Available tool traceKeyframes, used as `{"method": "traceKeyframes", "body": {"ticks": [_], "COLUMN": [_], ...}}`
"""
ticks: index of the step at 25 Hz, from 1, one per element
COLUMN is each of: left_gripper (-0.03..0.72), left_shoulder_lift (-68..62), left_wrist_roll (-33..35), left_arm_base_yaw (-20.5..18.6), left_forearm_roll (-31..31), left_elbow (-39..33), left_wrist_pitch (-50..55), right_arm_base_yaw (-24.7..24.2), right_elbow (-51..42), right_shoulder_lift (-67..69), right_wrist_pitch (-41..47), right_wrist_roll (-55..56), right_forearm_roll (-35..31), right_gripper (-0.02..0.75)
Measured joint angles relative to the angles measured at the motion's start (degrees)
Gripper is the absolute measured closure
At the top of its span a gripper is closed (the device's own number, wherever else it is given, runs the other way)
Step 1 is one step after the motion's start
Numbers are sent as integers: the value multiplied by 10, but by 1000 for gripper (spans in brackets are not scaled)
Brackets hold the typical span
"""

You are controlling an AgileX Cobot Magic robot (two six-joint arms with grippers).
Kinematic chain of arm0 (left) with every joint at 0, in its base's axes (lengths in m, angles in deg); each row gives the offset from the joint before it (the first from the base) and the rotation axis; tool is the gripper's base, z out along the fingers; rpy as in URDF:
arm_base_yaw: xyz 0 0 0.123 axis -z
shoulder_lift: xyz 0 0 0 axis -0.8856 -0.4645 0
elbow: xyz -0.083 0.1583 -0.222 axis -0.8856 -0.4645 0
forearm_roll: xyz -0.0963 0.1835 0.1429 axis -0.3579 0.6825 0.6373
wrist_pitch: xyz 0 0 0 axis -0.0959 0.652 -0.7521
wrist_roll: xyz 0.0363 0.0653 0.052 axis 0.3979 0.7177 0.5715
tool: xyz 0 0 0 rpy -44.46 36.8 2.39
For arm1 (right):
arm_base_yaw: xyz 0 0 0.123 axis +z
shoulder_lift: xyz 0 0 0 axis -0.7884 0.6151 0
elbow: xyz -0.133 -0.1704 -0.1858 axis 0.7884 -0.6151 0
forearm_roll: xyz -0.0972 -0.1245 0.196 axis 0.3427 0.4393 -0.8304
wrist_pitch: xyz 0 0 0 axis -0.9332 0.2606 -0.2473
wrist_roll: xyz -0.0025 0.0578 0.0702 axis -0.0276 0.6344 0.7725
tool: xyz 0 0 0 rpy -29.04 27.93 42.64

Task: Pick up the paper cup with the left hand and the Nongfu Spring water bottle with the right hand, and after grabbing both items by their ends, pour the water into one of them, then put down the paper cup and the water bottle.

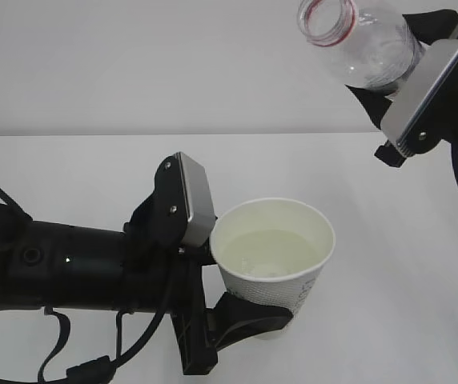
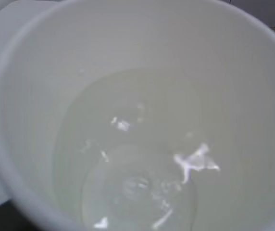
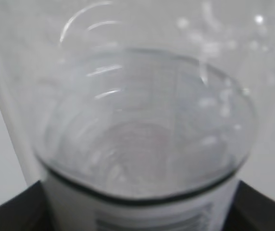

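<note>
Both hands are loaded: my left hand point(image 1: 249, 308) clamps the cup point(image 1: 273, 260), half full of water point(image 1: 267, 254), above the middle of the desk; my right hand point(image 1: 421, 88) grips the bottle point(image 1: 361, 40) high over the far right corner. A jolt setting down could slop water.

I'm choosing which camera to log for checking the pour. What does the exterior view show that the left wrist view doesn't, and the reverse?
Only the exterior view shows the uncapped water bottle tilted, raised above and right of the paper cup, the right gripper holding it, and the left gripper clamping the cup's wall. Only the left wrist view shows glints and ripples on the water close up. Both show water inside the cup.
</note>
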Motion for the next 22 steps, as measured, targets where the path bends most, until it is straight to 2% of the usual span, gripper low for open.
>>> {"method": "traceKeyframes", "body": {"ticks": [22], "left_gripper": [146], "left_shoulder_lift": [0], "left_wrist_roll": [0], "left_arm_base_yaw": [0], "left_forearm_roll": [0], "left_elbow": [0], "left_wrist_pitch": [0], "right_arm_base_yaw": [0], "right_elbow": [0], "right_shoulder_lift": [0], "right_wrist_pitch": [0], "right_wrist_roll": [243], "right_forearm_roll": [-2], "right_gripper": [255]}}
